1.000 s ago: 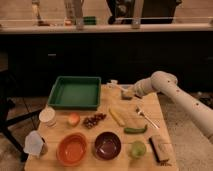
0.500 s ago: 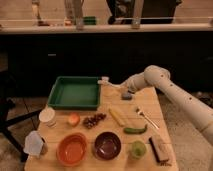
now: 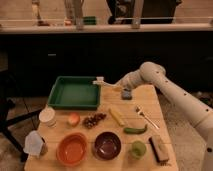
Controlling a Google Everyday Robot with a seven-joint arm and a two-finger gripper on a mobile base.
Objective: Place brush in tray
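In the camera view, the gripper (image 3: 111, 84) is up over the back of the table (image 3: 155, 107), next to the far right corner of the green tray (image 3: 74, 93). Its jaws are clenched on the brush (image 3: 100, 82). The brush sticks out sideways from the jaws, over the tray's corner. A small blue-gray thing (image 3: 126, 93) lies just below and right of the jaws.

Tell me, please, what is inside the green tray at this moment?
The tray shows only its bare green floor; nothing lies inside. The brush is held by the gripper above the tray's far right corner. The near wall hides a thin strip of floor behind it.
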